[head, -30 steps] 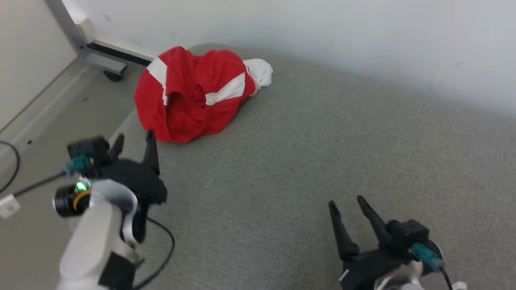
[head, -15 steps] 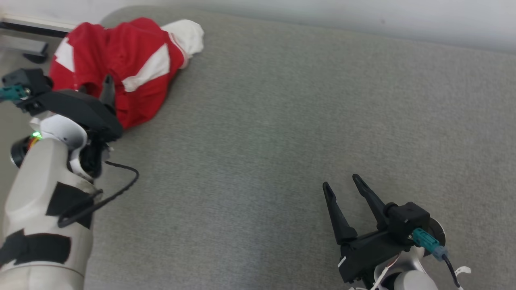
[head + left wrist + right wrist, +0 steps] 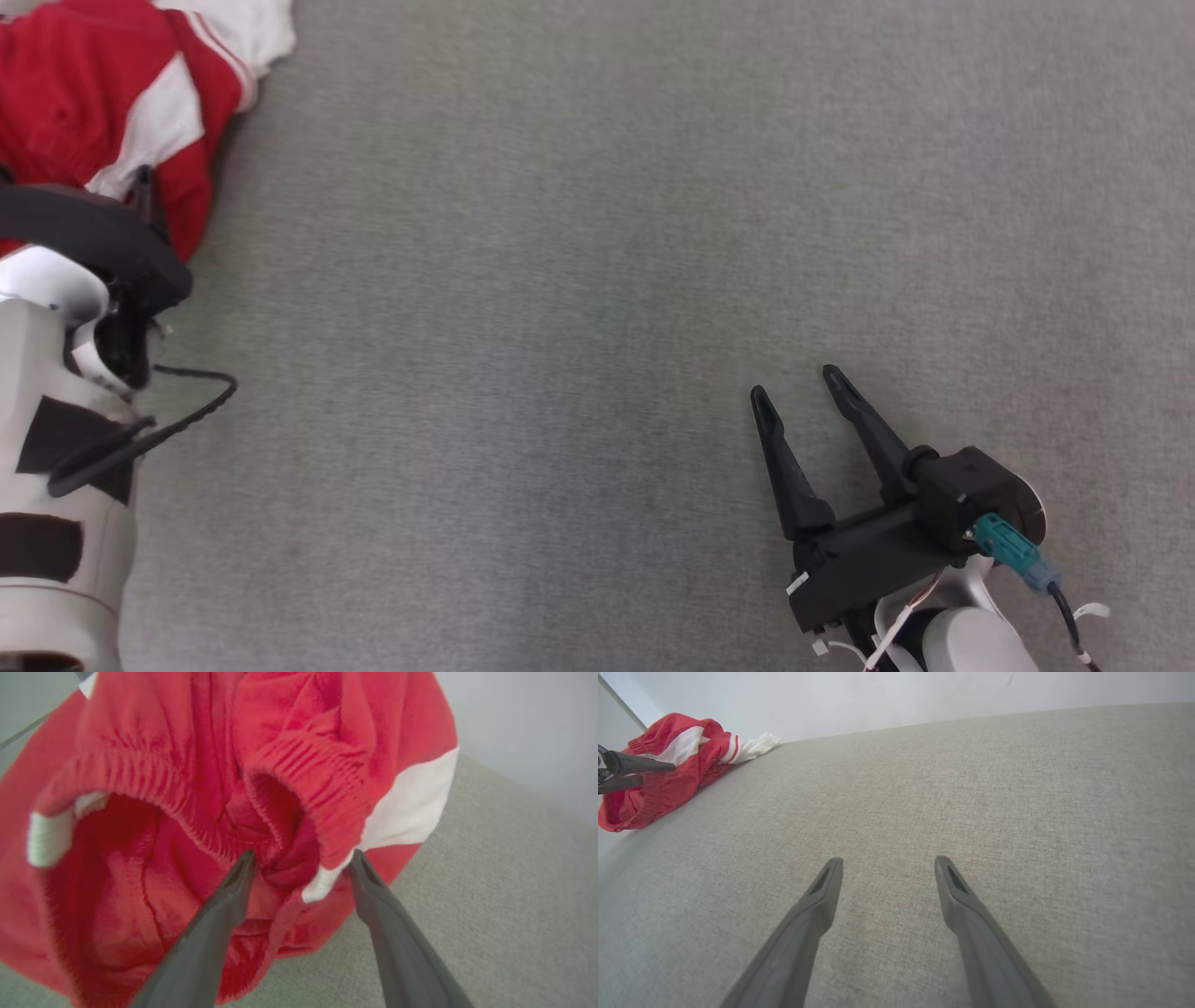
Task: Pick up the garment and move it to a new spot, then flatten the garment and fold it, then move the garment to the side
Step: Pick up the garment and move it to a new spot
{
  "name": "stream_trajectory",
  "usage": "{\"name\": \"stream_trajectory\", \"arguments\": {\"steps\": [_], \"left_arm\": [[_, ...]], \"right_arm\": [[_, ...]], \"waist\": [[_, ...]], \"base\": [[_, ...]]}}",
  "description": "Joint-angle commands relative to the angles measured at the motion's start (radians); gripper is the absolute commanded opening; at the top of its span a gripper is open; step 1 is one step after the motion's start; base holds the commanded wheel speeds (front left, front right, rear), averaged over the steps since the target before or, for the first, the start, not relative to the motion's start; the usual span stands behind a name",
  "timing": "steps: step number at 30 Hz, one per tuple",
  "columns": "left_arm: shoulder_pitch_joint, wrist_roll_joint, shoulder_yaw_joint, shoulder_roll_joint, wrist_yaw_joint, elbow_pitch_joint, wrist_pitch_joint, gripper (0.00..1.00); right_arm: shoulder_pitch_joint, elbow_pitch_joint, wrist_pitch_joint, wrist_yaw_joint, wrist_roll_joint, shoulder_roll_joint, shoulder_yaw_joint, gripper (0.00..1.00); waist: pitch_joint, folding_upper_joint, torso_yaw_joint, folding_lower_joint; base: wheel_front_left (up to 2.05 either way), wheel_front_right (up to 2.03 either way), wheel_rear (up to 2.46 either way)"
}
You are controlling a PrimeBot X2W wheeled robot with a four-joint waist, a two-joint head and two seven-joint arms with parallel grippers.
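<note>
The garment point(image 3: 84, 103) is red with white bands and lies crumpled at the far left of the grey surface; it also shows in the right wrist view point(image 3: 668, 779). In the left wrist view the garment point(image 3: 154, 788) is close up, with ribbed red openings facing me. My left gripper point(image 3: 302, 855) is open, and its fingertips reach into the folds on either side of a ribbed cuff. From the right wrist its fingers point(image 3: 640, 767) point into the cloth. My right gripper point(image 3: 794, 383) hovers open and holds nothing over bare surface at the lower right, also seen at wrist level point(image 3: 888, 860).
The grey fabric surface point(image 3: 579, 280) stretches wide between the two arms. A pale wall point(image 3: 901, 695) runs along its far edge. A black cable point(image 3: 187, 411) loops off my left forearm. The garment sits near the surface's left edge.
The head camera has swung down and right, so the garment now sits in the picture's top left corner. My left gripper has reached forward into the garment. The right gripper has moved and come lower.
</note>
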Motion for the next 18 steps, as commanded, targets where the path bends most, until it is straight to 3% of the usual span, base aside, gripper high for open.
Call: {"name": "stream_trajectory", "arguments": {"steps": [1, 3, 4, 5, 18], "left_arm": [[-0.005, -0.001, -0.002, 0.01, 0.005, 0.011, 0.001, 1.0], [-0.007, -0.004, -0.002, 0.013, 0.014, 0.035, 0.018, 1.0], [-0.009, -0.004, -0.004, 0.016, 0.014, 0.045, 0.024, 0.53], [-0.013, -0.006, -0.005, 0.019, 0.012, 0.049, 0.023, 0.0], [-0.067, 0.028, -0.043, 0.105, -0.019, 0.051, 0.031, 0.0]], "right_arm": [[-0.003, -0.003, -0.001, -0.002, 0.005, 0.0, 0.003, 1.0], [-0.002, -0.003, -0.003, -0.002, 0.005, 0.001, 0.006, 1.0], [-0.003, -0.002, -0.003, -0.002, 0.004, 0.002, 0.007, 1.0], [-0.006, -0.002, -0.002, -0.002, 0.005, 0.003, 0.008, 1.0], [-0.029, 0.081, -0.056, -0.002, 0.058, 0.022, 0.033, 1.0]], "waist": [[0.032, -0.0002, -0.032, -0.0002], [0.034, -0.0002, -0.036, -0.0002], [0.034, -0.0002, -0.038, -0.0002], [0.035, -0.0002, -0.038, -0.0002], [-0.081, -0.0002, 0.0, -0.0002]], "base": [[0.0, 0.0, 0.0], [0.0, 0.0, 0.0], [0.0, 0.0, 0.0], [0.0, 0.0, 0.0], [0.0, 0.0, 0.0]]}}
